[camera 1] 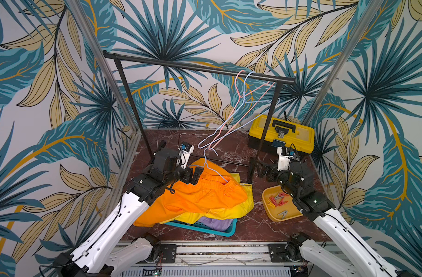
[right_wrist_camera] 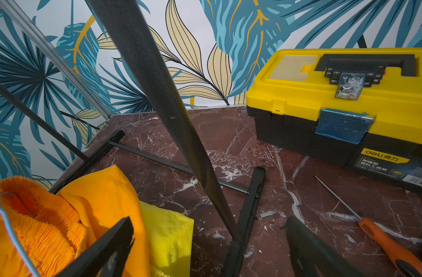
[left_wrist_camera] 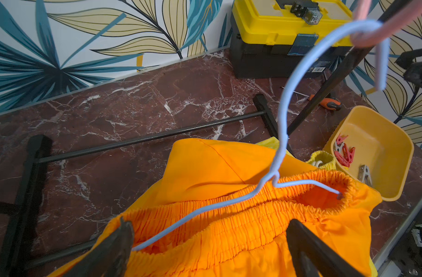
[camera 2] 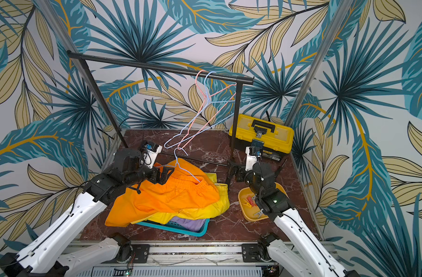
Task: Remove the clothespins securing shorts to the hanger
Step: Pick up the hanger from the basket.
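Orange shorts (camera 1: 200, 194) (left_wrist_camera: 229, 227) lie on top of a pile, over yellow shorts (camera 1: 229, 211) and lilac shorts (camera 1: 214, 224). A pale blue hanger (camera 1: 213, 171) (left_wrist_camera: 283, 134) is threaded through the orange waistband, and its hook is caught on the hangers above. My left gripper (camera 1: 196, 175) (left_wrist_camera: 210, 223) hovers open over that waistband, holding nothing. Red, yellow and grey clothespins (camera 1: 278, 200) (left_wrist_camera: 344, 153) lie loose in a yellow tray (camera 1: 289, 215). My right gripper (camera 1: 262, 171) (right_wrist_camera: 210, 223) is open and empty beside the rack's right post.
The pile sits in a teal basket (camera 1: 205, 227). A black clothes rack (camera 1: 200, 68) spans the table, with a pink and a blue hanger (camera 1: 243, 96) hooked on its rail. A yellow toolbox (camera 1: 280, 134) stands at the back right, and an orange screwdriver (right_wrist_camera: 385, 242) lies near it.
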